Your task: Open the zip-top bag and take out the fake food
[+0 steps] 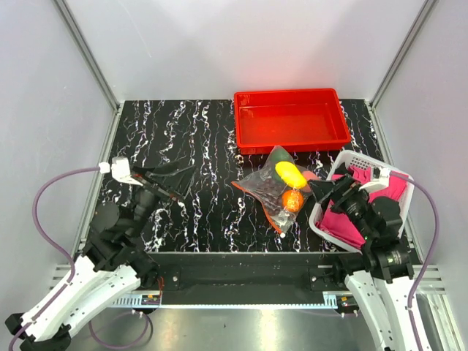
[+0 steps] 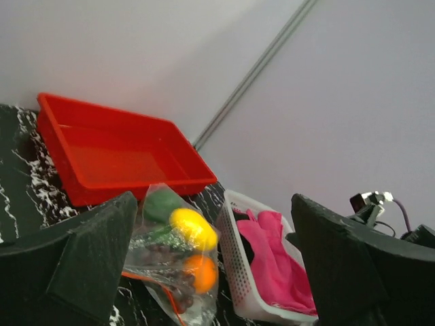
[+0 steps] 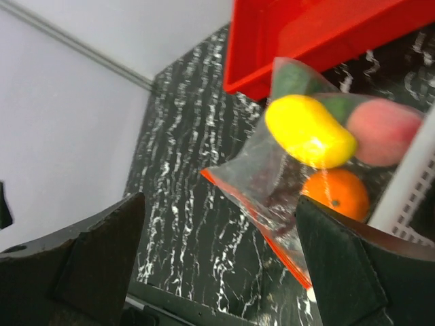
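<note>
Claw state first: left claw [image 1: 174,184] is spread wide and has hold of nothing, hanging over bare surface [image 1: 197,131], well apart from the bag. Right claw [image 1: 323,191] is also spread wide and empty, over the near-left corner of the white basket [image 1: 319,221], just beside the bag. Neither touches it.

Zip-top bag [image 1: 272,189] lies flat on the surface, mid-right, between the two claws and much closer to the right one. Its right side sits against or just beside the basket wall, can't tell which. The orange-red zip strip [image 1: 256,205] runs along the edge facing the left-near side. It looks closed, though the seal itself is too small to be sure.

Fake food is all inside the plastic:
- orange ball [image 1: 292,200]
- yellow fruit [image 1: 291,174]
- dark grapes [image 1: 272,191]
- green pepper [image 1: 279,156]
- a pinkish piece [image 3: 384,132], seen in the right wrist view

No piece lies loose on the surface. The pink cloths [image 1: 344,219] in the basket are not part of the job. The red tray [image 1: 241,121], farther back, holds nothing.

Progress: at the start, nothing done. Left to do — get a grip on the bag, pull the zip apart, take out each piece.
</note>
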{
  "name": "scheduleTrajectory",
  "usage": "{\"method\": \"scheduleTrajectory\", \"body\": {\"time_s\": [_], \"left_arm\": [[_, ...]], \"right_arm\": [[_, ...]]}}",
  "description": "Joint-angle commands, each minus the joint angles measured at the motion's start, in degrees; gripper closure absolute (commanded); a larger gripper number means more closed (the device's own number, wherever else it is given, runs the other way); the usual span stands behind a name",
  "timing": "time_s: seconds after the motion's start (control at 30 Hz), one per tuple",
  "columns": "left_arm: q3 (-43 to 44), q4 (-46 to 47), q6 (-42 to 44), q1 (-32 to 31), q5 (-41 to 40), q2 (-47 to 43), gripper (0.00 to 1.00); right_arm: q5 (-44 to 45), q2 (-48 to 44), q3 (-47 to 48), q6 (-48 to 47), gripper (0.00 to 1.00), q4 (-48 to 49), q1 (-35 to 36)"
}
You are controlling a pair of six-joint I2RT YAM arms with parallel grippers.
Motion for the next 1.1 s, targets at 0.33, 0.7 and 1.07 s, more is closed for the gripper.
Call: {"method": "scheduleTrajectory", "body": {"time_s": [0.33,0.7,1.07], "left_arm": [[-3.86,3.54,-19.46,-0.32,13.32,22.66,0.01],[-0.69,16.62,-24.21,-5.59,10.53,50.11,0.07],[4.67,23.49,-25.88,-3.93,10.61,66.92,0.22]], "right_arm": [[17.06,17.88,16.43,-2.08,0.0,-25.56,-0.2],[0.09,19.02,16.08,-12.62,0.0,-20.38,-0.2],[-8.88,17.53,14.94,-15.08,0.0,-18.09,-0.2]]}}
